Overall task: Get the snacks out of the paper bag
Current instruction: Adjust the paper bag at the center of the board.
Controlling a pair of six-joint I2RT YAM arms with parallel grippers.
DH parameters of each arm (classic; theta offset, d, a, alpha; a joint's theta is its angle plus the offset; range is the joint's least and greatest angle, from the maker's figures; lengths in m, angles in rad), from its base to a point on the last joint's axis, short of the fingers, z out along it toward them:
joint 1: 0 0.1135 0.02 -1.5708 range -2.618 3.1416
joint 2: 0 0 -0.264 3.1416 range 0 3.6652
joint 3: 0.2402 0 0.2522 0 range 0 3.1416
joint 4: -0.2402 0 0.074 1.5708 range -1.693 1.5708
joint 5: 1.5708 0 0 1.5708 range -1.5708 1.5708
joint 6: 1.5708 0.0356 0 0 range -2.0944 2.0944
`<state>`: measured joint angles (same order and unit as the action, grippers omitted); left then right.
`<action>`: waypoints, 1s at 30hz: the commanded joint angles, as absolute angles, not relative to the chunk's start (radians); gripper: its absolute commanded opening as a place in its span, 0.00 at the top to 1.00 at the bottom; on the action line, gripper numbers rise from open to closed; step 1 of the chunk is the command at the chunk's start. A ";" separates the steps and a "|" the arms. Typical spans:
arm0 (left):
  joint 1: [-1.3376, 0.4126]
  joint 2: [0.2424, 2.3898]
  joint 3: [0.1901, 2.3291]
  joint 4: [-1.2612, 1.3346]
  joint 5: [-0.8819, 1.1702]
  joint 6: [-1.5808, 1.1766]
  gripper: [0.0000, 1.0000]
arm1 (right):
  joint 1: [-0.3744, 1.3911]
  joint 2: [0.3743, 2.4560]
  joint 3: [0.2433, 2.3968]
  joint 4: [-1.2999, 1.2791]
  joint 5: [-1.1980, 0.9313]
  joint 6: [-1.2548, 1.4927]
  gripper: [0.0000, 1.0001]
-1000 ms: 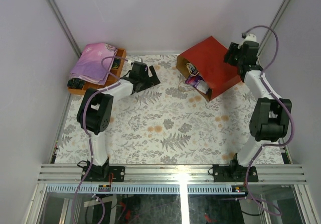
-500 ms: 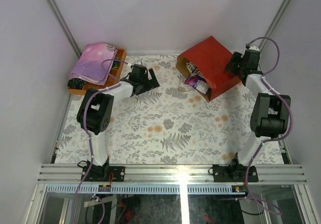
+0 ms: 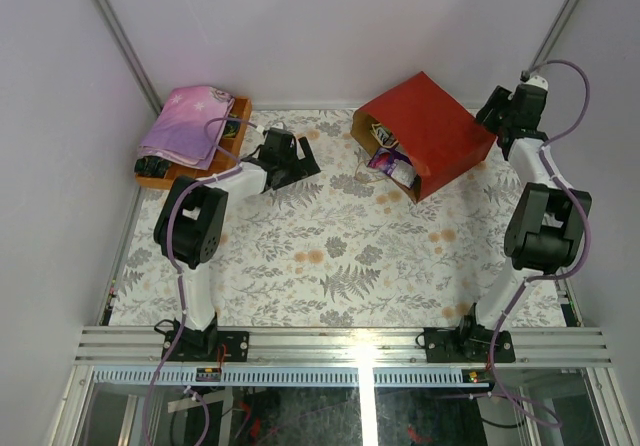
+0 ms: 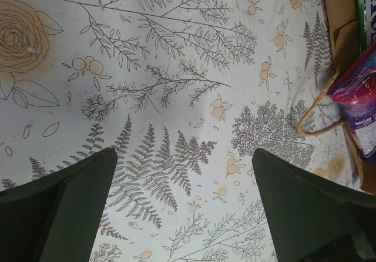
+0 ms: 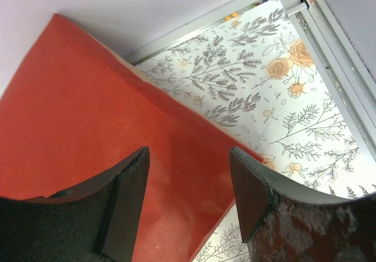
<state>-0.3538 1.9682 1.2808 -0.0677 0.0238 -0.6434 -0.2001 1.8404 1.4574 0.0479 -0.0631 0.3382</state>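
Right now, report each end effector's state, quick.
Left end effector: open, holding nothing.
Right end effector: open, holding nothing, facing the paper bag.

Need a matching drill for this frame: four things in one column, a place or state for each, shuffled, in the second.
1 red paper carrier bag
2 pink-purple folded cloth
3 purple-white glossy packet
4 left gripper

A on brown tray, far left
B open above floral tablecloth
C lying on its side
D in the bag's mouth

Pairs: 1-C, 2-A, 3-D, 4-B
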 commanded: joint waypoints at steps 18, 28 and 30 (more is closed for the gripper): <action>-0.363 1.941 1.279 -0.048 0.004 -0.638 0.00 | -0.221 1.810 1.427 0.102 -0.146 0.402 0.33; -0.373 1.925 1.271 -0.049 0.004 -0.636 0.00 | -0.220 1.801 1.400 0.075 -0.107 0.376 0.38; -0.373 1.917 1.266 -0.050 0.001 -0.634 0.00 | -0.220 1.811 1.385 0.091 -0.098 0.379 0.40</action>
